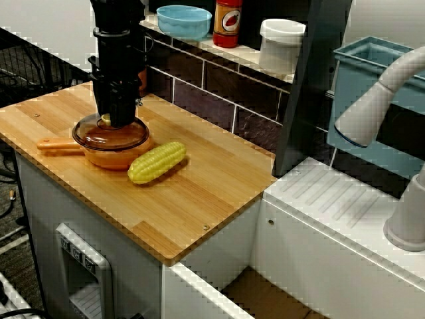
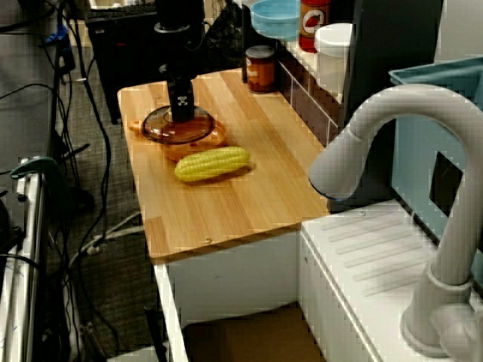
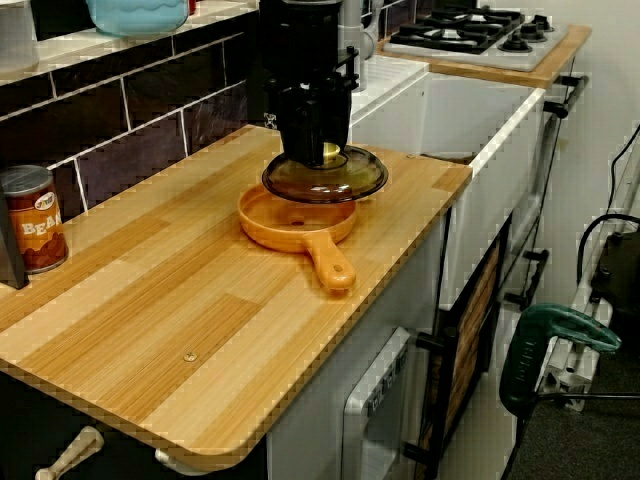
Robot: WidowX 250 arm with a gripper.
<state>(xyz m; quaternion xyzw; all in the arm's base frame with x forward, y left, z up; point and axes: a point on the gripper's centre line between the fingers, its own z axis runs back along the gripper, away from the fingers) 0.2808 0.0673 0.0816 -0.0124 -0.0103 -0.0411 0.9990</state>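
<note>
An orange pan (image 1: 118, 157) with a long handle (image 1: 58, 144) sits on the wooden counter (image 1: 199, 199). A brown glass lid (image 1: 110, 133) rests over it. In the view from the counter's far end the lid (image 3: 325, 178) sits a little above the pan (image 3: 295, 220). My black gripper (image 1: 114, 118) comes straight down onto the lid's centre and is shut on its yellow knob (image 3: 331, 153). A yellow corn cob (image 1: 157, 161) lies just right of the pan, touching or nearly touching it. In the sink-side view the cob (image 2: 212, 163) lies in front of the gripper (image 2: 181, 113).
A bean can (image 3: 30, 218) stands by the tiled back wall. The shelf above holds a blue bowl (image 1: 184, 20), a red bottle (image 1: 227, 22) and a white container (image 1: 281, 45). At right are a grey faucet (image 1: 382, 100), a white drainboard (image 1: 332, 199) and a blue rack (image 1: 372, 66).
</note>
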